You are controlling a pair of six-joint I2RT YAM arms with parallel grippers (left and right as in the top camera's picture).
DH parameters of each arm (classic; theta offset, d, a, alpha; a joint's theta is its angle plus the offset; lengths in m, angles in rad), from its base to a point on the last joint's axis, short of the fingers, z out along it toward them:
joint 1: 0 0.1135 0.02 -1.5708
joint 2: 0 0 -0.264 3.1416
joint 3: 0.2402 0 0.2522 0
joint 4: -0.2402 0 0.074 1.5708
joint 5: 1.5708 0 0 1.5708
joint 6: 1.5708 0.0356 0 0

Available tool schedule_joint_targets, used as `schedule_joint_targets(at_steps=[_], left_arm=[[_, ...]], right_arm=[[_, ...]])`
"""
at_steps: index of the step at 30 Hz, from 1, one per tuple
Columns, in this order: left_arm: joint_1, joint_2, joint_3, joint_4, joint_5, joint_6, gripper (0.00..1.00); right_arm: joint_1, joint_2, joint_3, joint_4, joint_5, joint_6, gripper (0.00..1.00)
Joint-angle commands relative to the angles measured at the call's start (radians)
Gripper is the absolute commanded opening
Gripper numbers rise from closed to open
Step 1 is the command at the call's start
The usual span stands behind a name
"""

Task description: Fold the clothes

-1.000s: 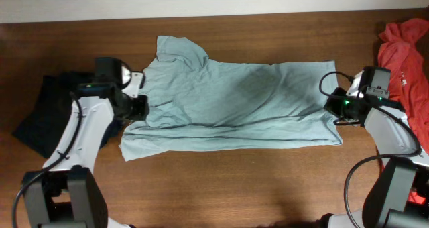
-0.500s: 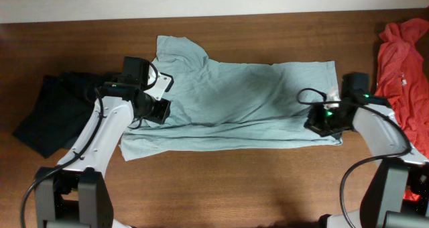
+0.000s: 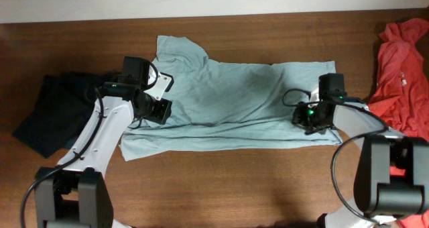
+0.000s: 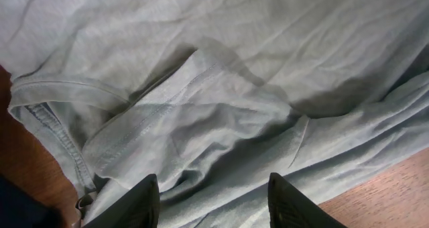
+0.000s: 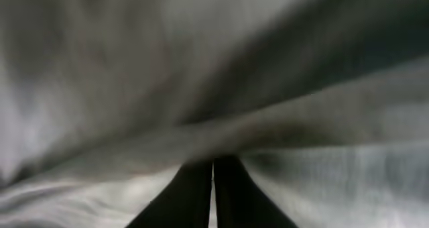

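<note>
Across the desk (image 3: 234, 188): T-shirt (image 3: 234, 100), pale grey-blue, spread flat, rumpled, neck end leftward.
Left of the T-shirt: dark navy garment (image 3: 43, 117), heaped; the left arm (image 3: 94, 141) crosses its edge.
Right of the T-shirt: red-orange garment (image 3: 402, 67), lying apart.
Left end effector (image 3: 159, 110): released, over the T-shirt's neck end.
Right end effector (image 3: 305, 117): clenched, at the T-shirt's hem end.
Left wrist only: fingers (image 4: 144, 201) apart above stitched, folded cloth.
Right wrist only: fingers (image 5: 194, 194) pressed together against blurred cloth; whether fabric is pinched, cannot tell.

The T-shirt (image 3: 234, 104) lies spread on the table (image 3: 234, 188), a second garment (image 3: 47, 117) left, a third garment (image 3: 402, 74) right.
</note>
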Motion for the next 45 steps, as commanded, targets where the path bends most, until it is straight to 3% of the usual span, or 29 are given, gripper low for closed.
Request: schedule_joint_targets(at_steps=[1,6,13,18,23,26,34,36,45], left_arm=[[0.002,-0.016,0.014,0.002,0.0,0.012,0.52],[0.001,-0.016,0.014,-0.005,0.0,0.012,0.59],[0.0,-0.011,-0.015,-0.009,0.012,0.014,0.67],[0.0,0.023,-0.049,0.019,0.03,0.021,0.67],[0.0,0.094,-0.059,0.053,-0.063,0.031,0.66],[0.0,0.13,-0.059,0.06,-0.09,0.031,0.59],[0.0,0.154,-0.052,0.111,-0.263,-0.042,0.57],[0.0,0.145,-0.039,0.098,-0.267,-0.057,0.51],[0.002,0.087,-0.016,0.094,-0.263,-0.077,0.64]], right_arm=[[0.0,0.006,-0.001,0.084,0.017,0.023,0.07],[-0.024,0.005,0.008,0.162,0.011,0.074,0.07],[-0.064,-0.069,0.058,0.004,-0.033,0.027,0.07],[-0.066,-0.203,0.067,-0.17,-0.068,-0.04,0.1],[-0.066,-0.274,0.067,-0.273,-0.074,-0.063,0.11],[-0.066,-0.282,0.067,-0.307,-0.074,-0.069,0.11],[-0.066,-0.282,0.067,-0.326,-0.074,-0.07,0.11],[-0.066,-0.282,0.067,-0.325,-0.074,-0.07,0.11],[-0.066,-0.282,0.067,-0.325,-0.074,-0.07,0.11]])
